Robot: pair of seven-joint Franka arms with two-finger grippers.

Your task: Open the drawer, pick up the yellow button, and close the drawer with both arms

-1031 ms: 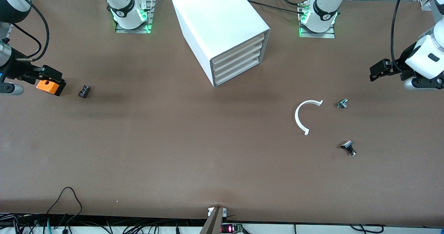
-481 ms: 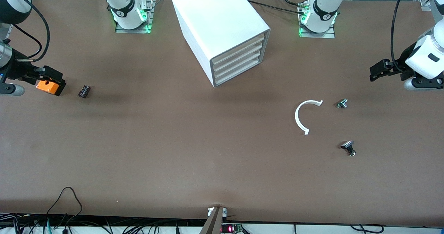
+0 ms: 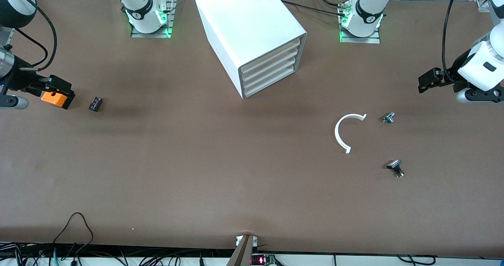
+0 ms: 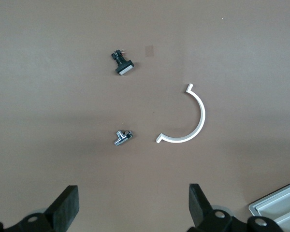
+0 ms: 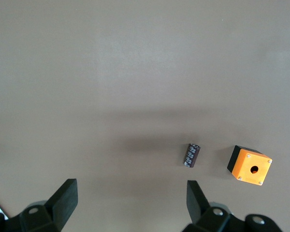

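Note:
The white cabinet (image 3: 252, 25) stands at the middle of the table near the robots' bases. Its uppermost drawer (image 3: 271, 55) is shut, as are the three below. The button is hidden. My left gripper (image 3: 427, 80) hangs open and empty over the table at the left arm's end; in the left wrist view (image 4: 134, 208) its fingers stand wide apart over bare table. My right gripper (image 3: 62, 91) is open and empty in the air at the right arm's end, next to an orange box; the right wrist view (image 5: 130, 203) shows nothing between its fingers.
An orange box with a hole (image 3: 53, 98) (image 5: 250, 166) and a small dark cylinder (image 3: 95, 103) (image 5: 193, 155) lie at the right arm's end. A white C-shaped ring (image 3: 343, 130) (image 4: 191, 121), a silver part (image 3: 388, 118) (image 4: 122, 137) and a black part (image 3: 395, 167) (image 4: 122, 64) lie toward the left arm's end.
The left gripper has shifted very slightly. Everything else has stayed in place.

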